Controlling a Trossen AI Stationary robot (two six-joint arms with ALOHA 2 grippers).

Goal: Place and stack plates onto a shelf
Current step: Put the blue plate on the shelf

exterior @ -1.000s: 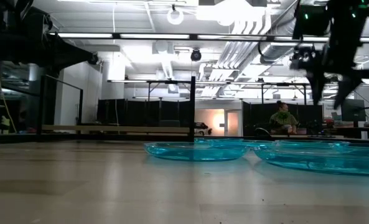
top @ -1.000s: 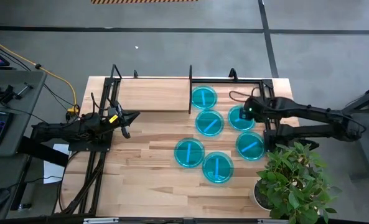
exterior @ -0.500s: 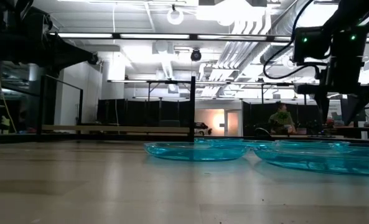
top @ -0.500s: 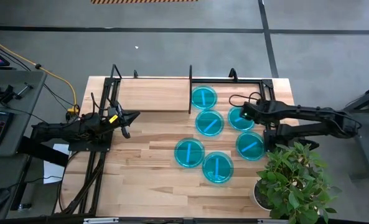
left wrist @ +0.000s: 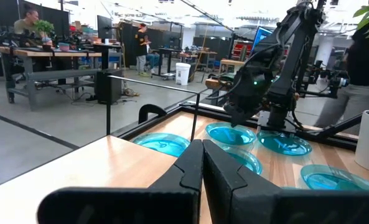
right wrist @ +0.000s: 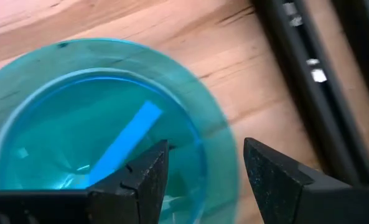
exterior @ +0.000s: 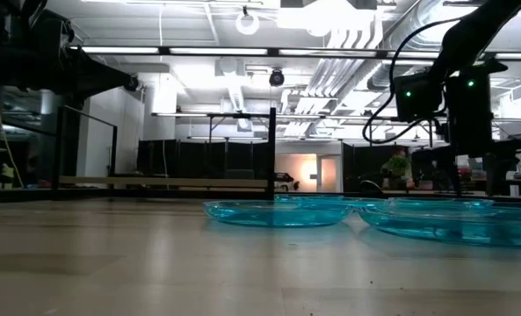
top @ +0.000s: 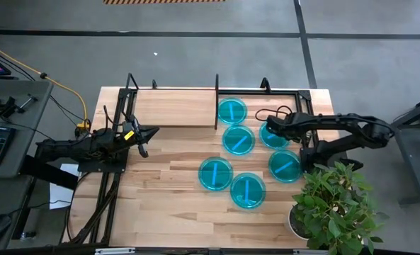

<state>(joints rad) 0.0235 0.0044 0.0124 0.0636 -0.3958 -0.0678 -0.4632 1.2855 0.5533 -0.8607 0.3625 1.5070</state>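
Note:
Six see-through cyan plates show in the high view. One (top: pixel 231 110) lies inside the black frame, right of the divider (top: pixel 217 99) of the shelf (top: pixel 174 106). The other plates (top: pixel 238 139) (top: pixel 215 173) (top: pixel 247 190) (top: pixel 285 166) (top: pixel 275 136) lie flat on the plank table. My right gripper (top: pixel 269 128) (exterior: pixel 471 175) is open and points down over the far-right plate (right wrist: pixel 97 137). One finger is over that plate's inside and one is beyond its rim (right wrist: pixel 224 155). My left gripper (top: pixel 144 139) (left wrist: pixel 203 163) is shut and waits at the table's left. My right gripper comes from above with its open fingers (right wrist: pixel 144 180) on either side of the far-right plate's rim (right wrist: pixel 224 155), which lies flat on the table. Whether the fingertips touch the plate, I cannot tell.
A potted green plant (top: pixel 333 202) stands at the table's near right corner, close to the right arm. The shelf's black rod frame (right wrist: pixel 333 93) runs just beyond the plate under my right gripper. Bare planks (top: pixel 167 191) lie near and left of the plates. People show in the room behind.
My right gripper has moved toward the table's left and come down over the far-right plate, tipping to point down at it. The plates and my left arm have kept still.

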